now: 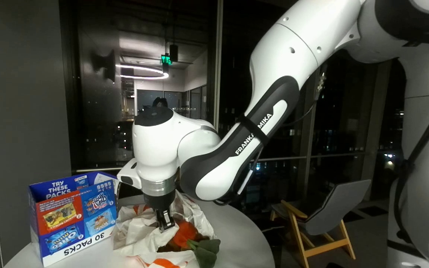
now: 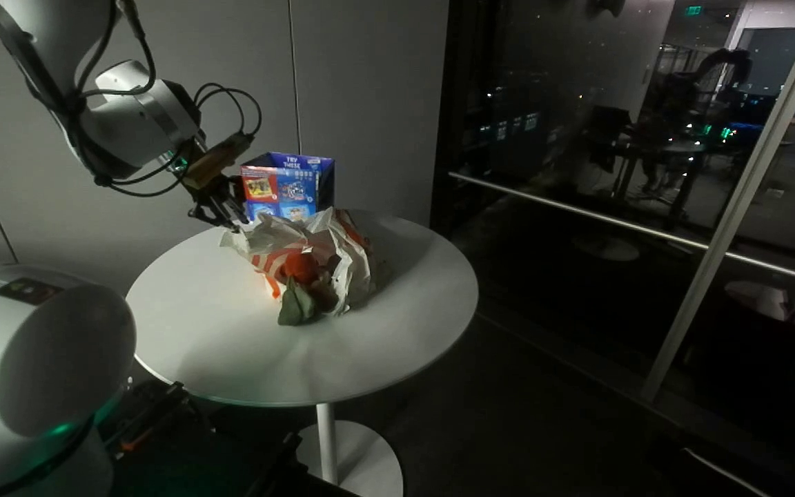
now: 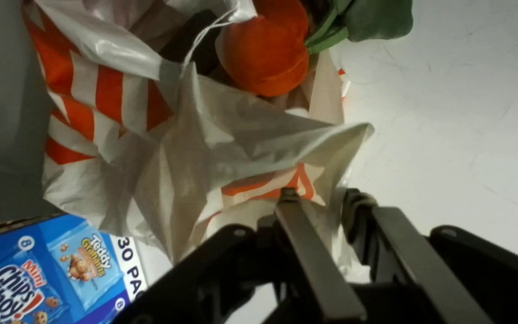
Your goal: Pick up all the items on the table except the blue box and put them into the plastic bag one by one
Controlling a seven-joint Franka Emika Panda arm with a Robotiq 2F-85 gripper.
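1. Open stretch of table in front of the bag, in an exterior view; a hand could pass there
2. Wrist view: table open to the bag's right too
3. Blue box stands upright close beside the bag, blocking that side
4. Bag plastic at the gripper, showing between its parted jaws; crumpled, in the way
5. Red toy and green leaves crowd the bag's mouth
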